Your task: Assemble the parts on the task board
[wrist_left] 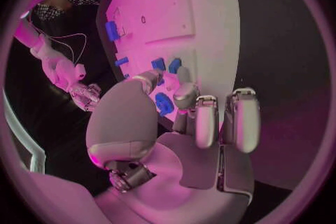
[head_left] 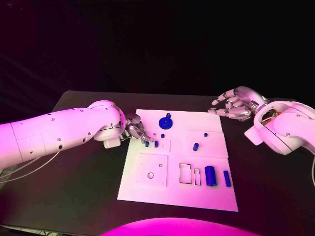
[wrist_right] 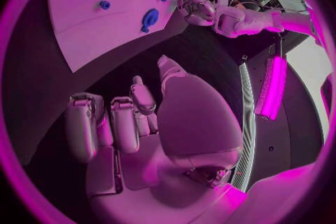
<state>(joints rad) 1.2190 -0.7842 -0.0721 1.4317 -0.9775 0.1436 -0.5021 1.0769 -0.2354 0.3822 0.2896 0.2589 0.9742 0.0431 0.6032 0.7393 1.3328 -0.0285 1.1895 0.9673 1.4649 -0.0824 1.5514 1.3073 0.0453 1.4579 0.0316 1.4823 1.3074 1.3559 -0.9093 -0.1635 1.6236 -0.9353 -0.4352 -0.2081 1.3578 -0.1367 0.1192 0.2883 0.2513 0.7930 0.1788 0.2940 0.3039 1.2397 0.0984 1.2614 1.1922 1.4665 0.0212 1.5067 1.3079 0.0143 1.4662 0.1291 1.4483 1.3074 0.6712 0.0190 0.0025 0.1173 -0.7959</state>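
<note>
While the left hand (head_left: 136, 131) hovers over the task board (head_left: 178, 196), the right hand (head_left: 233, 105) hovers too.

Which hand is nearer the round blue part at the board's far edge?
Left. The left hand hovers at the board's left side, just beside the round blue part; the right hand hangs off the task board, farther away.

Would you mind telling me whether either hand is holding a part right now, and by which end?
The right hand holds nothing, its fingers curled above the table. The left hand has its fingertips above a small blue part on the task board; whether it grips anything cannot be told.
</note>
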